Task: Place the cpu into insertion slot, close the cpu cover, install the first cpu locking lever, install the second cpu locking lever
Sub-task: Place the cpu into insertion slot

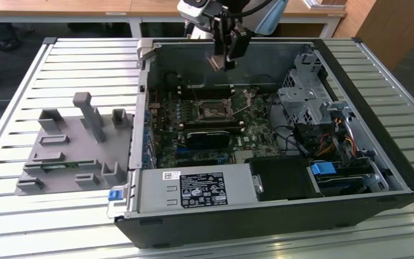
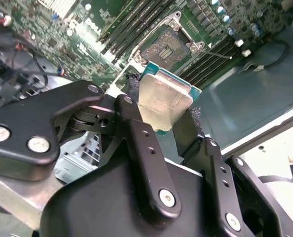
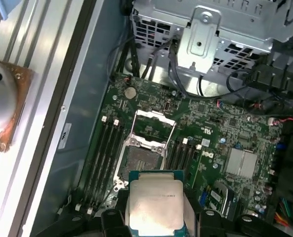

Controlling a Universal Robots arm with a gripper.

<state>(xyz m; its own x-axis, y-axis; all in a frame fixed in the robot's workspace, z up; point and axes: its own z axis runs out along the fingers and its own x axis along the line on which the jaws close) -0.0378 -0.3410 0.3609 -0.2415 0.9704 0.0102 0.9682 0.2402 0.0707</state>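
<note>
Step one in hand: hand point(image 2: 161, 118) clamped on cpu point(image 2: 165, 96) edges, aloft over motherboard point(image 3: 235, 128) edge, apart from insertion slot point(image 3: 140, 157); cpu cover point(image 3: 156, 117) raised. Seating judged to need square alignment, level descent.

A silvery-beige top edged in teal-green was shown by the cpu point(image 2: 163, 96). The gripper point(image 2: 161, 107) was finished in black. The insertion slot point(image 3: 139, 160) was dark within a silver rim, set in a green motherboard point(image 3: 215, 123). The computer case point(image 1: 279, 221) was black, the moulded tray point(image 1: 63, 162) at the exterior view's left grey, and the table point(image 1: 20, 70) striped by pale slats.
</note>
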